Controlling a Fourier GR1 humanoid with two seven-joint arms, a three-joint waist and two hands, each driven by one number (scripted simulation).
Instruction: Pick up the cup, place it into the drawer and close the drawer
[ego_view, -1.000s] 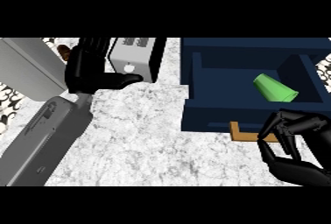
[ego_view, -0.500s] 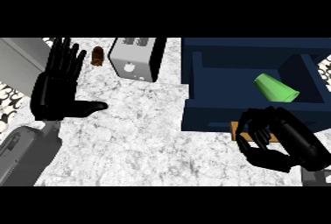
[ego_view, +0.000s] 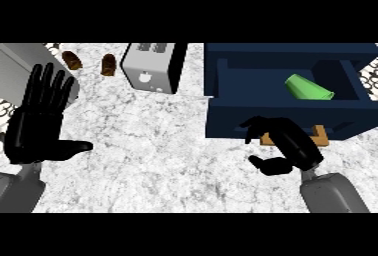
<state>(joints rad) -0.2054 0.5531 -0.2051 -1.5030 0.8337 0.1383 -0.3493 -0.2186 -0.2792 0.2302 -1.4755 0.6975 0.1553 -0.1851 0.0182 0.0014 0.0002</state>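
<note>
Fingers (ego_view: 269, 127) on my right hand (ego_view: 289, 145) are curled, bent down over the front of the drawer (ego_view: 284, 112), with the thumb spread out below them; I see nothing held inside the curl. They cover part of a tan wooden handle (ego_view: 319, 136) on the drawer's front, and whether they actually touch it I cannot tell. My left hand (ego_view: 38, 122) shows at the view's left, flat and open, fingers straight and pointing up, thumb out to the side, holding nothing.

The drawer is a dark blue box, pulled open, with flat walls and a deep interior. The cup (ego_view: 308, 88) lies inside it on its side, a bright green tapered shape with its wider mouth toward the right. Nothing else shows in there.

The counter (ego_view: 162, 150) is mottled white and grey stone. At the top stands a boxy silver toaster (ego_view: 153, 67) with two slots, and left of it two small brown items (ego_view: 90, 62) I can't make out. A grey panel (ego_view: 15, 70) is cut off at the upper left, and a speckled black-and-white surface (ego_view: 365, 75) peeks past the drawer's right edge.
</note>
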